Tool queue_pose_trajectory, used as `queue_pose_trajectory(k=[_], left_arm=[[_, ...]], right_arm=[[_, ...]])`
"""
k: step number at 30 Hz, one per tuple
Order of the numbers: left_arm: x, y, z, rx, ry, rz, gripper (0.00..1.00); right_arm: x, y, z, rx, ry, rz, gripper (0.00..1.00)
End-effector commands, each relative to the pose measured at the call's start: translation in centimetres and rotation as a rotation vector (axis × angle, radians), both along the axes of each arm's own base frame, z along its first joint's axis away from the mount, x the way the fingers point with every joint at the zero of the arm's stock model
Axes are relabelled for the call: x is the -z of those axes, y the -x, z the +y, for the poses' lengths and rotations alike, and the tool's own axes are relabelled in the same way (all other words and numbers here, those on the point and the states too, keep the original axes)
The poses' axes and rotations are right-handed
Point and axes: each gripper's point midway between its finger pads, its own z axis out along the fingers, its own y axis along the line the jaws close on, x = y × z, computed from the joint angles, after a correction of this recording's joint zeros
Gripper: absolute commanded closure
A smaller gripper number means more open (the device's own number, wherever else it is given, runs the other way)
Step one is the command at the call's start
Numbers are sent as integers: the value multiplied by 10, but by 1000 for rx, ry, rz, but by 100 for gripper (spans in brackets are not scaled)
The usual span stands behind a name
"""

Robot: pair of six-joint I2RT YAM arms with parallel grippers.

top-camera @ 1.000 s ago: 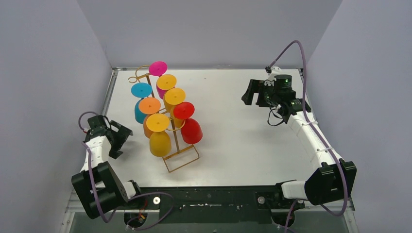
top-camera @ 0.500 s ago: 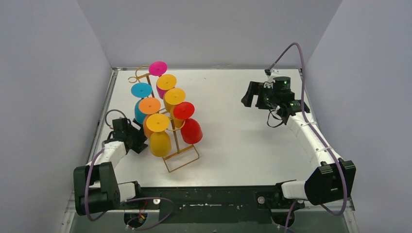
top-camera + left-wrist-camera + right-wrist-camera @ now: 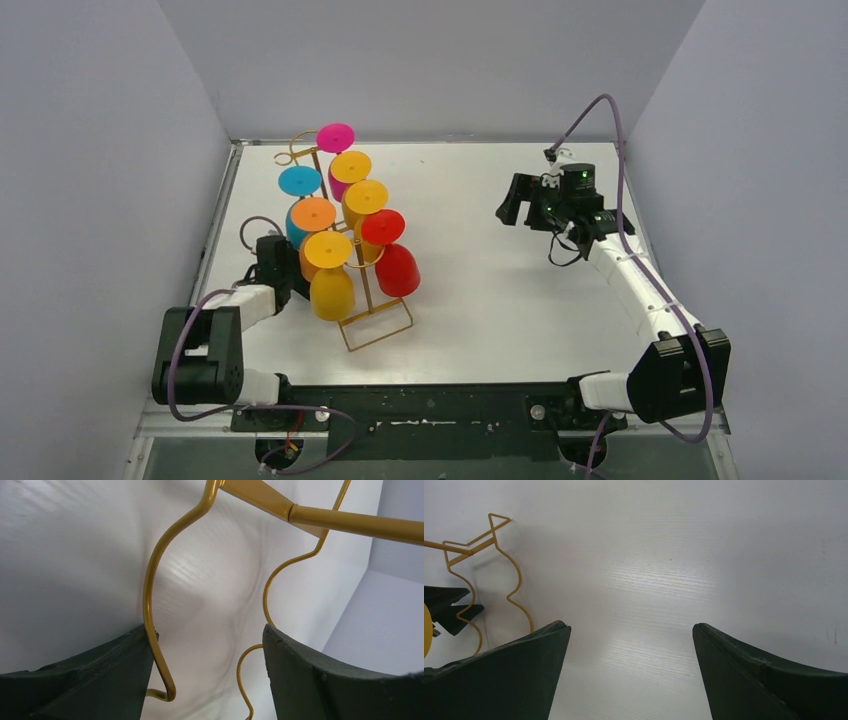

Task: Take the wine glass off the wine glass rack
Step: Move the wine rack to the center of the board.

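The gold wire wine glass rack (image 3: 366, 292) stands left of centre, with coloured wine glasses hanging upside down from it: pink (image 3: 335, 137), blue (image 3: 300, 181), orange (image 3: 313, 214), red (image 3: 397, 270) and several yellow ones, the nearest at the front (image 3: 331, 292). My left gripper (image 3: 283, 272) is low on the table against the rack's left side, behind the front yellow glass. In the left wrist view it (image 3: 207, 635) is open, with the rack's wavy base wires (image 3: 150, 580) between its fingers, and the left finger (image 3: 100, 675) touches one wire. My right gripper (image 3: 512, 200) is open and empty at the far right.
The right wrist view shows bare white table between my open right gripper (image 3: 631, 627), with the rack's base wire (image 3: 519, 577) far off at its left. Grey walls close in the table on three sides.
My left arm has swung in from the left edge and reached its open gripper low into the rack's base. The rack and its glasses have shifted slightly to the right. The right arm barely moved.
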Motion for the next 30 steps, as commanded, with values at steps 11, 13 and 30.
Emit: queue_pose_trajectory(k=[11,13,30], left_arm=[[-11,-71,-48,67,82,-108,27],[-9,-81,-53,74,101,-115,27],[14,-99,-42,110,58,-76,22]], right_arm=[[16,13,9,33,-99,34,0],[15,15,10,36,-117,31,0],[-61,39,64,-191,-438,-117,0]])
